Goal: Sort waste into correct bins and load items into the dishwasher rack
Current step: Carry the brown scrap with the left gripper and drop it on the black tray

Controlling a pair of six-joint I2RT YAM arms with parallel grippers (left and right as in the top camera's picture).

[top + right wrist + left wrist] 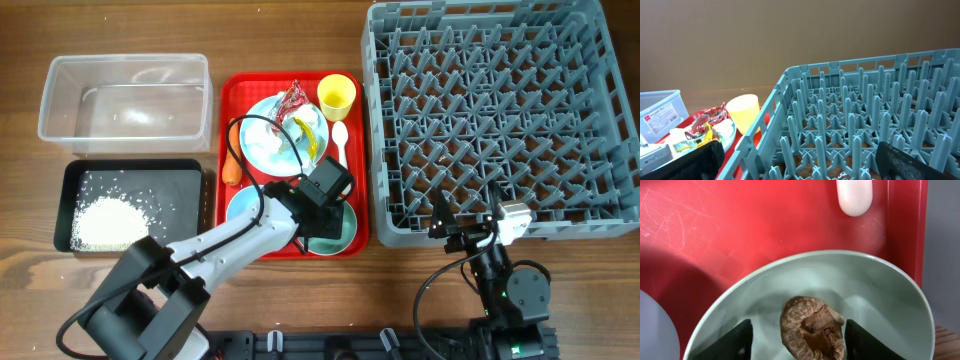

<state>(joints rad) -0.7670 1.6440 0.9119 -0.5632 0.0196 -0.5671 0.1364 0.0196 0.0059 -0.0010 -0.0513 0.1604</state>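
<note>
Brown lump (810, 330), wrinkled like a dried mushroom, lies inside the pale green bowl (880, 295), between the parted fingers of the left gripper (799, 339), neither finger touching it. Closing squarely on its middle and lifting straight should spare the bowl.

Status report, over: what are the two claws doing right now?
Left gripper open, straddling brown lump in green bowl. Right gripper open, empty, beside rack. Nothing blocking the lump.

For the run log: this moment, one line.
left gripper: open, astride brown lump in green bowl | right gripper: open, by rack
</note>
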